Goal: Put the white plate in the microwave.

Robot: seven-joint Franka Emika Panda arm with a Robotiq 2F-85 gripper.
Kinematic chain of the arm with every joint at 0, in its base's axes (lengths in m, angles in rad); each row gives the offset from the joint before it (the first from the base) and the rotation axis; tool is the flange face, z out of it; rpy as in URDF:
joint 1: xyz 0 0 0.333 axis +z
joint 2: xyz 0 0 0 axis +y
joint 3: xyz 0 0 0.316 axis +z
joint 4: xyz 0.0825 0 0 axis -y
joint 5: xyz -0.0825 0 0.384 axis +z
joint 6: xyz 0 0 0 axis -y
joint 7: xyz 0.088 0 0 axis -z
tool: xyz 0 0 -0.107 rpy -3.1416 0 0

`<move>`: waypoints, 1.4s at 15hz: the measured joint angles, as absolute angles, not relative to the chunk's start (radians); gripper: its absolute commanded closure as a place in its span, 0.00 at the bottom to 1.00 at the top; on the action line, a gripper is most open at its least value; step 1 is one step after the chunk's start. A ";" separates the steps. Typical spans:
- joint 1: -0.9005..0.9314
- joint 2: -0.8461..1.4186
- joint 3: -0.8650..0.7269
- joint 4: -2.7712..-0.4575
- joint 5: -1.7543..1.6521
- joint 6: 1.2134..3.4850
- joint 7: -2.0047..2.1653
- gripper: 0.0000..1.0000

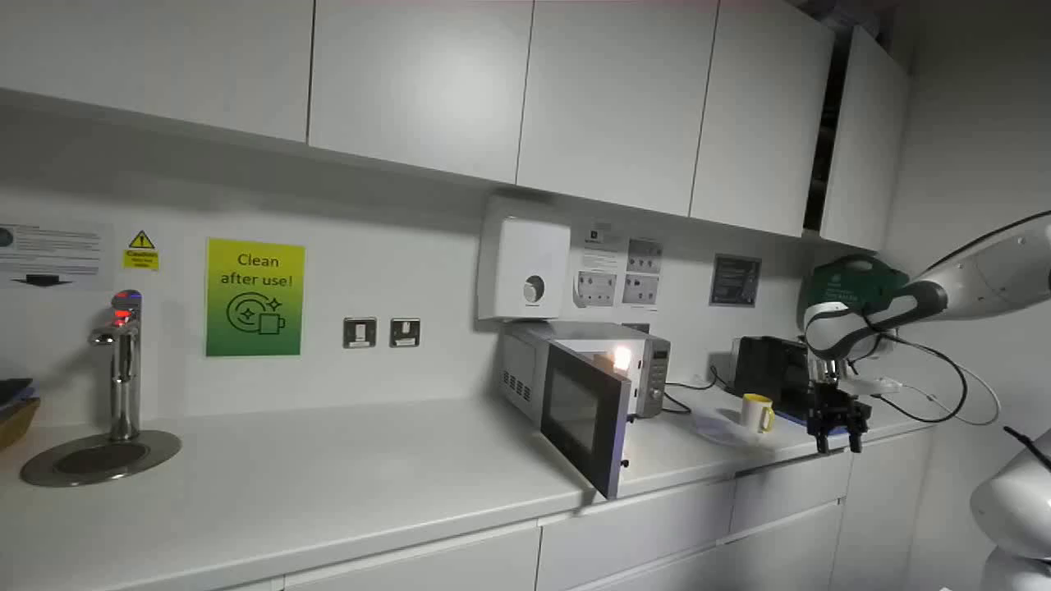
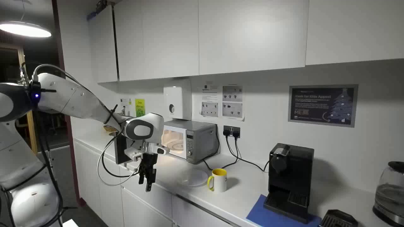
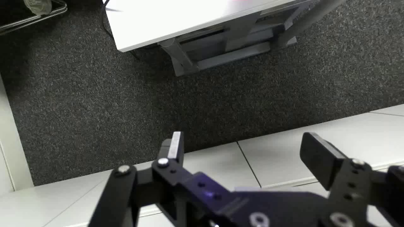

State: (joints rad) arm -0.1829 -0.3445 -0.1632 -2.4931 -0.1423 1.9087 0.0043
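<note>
Hand (image 3: 245, 148) released, fingers (image 3: 322, 157) spread wide apart, pointing down in front of the worktop (image 1: 328, 460); wrist view has dark carpet (image 3: 202, 107) and white cabinet fronts (image 3: 274, 156) below. White plate (image 2: 197, 178) lies flat on the worktop, outside the microwave (image 2: 203, 138), between it and a white mug (image 2: 221, 182) with yellow inside and handle, just beside the mug. Microwave door (image 1: 575, 410) swung out wide, light glowing inside, turntable (image 2: 175, 145) visible in an exterior view. White wall box (image 2: 177, 101) directly above the microwave. Black coffee machine (image 2: 292, 173) stands on a blue mat (image 2: 257, 209), past the mug; glass jug (image 2: 389, 192) beyond it, partly cut off.
</note>
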 measured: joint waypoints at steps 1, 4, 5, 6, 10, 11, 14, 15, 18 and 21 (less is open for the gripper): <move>-0.183 -0.345 -0.163 -2.493 -0.142 1.909 0.004 0.00; -0.183 -0.344 -0.163 -2.493 -0.142 1.909 0.004 0.00; -0.183 -0.344 -0.163 -2.493 -0.142 1.909 0.005 0.00; -0.183 -0.344 -0.163 -2.493 -0.142 1.909 0.005 0.00; -0.183 -0.344 -0.163 -2.493 -0.142 1.909 0.005 0.00; -0.183 -0.344 -0.163 -2.493 -0.142 1.909 0.005 0.00; -0.184 -0.344 -0.164 -2.493 -0.139 1.912 0.007 0.00; -0.185 -0.344 -0.165 -2.493 -0.135 1.920 0.009 0.00; -0.187 -0.344 -0.191 -2.488 -0.103 1.971 0.010 0.00; -0.193 -0.341 -0.244 -2.472 -0.034 2.019 0.002 0.00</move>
State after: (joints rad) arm -0.1926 -0.3407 -0.2439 -2.4718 -0.0337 2.0186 0.0022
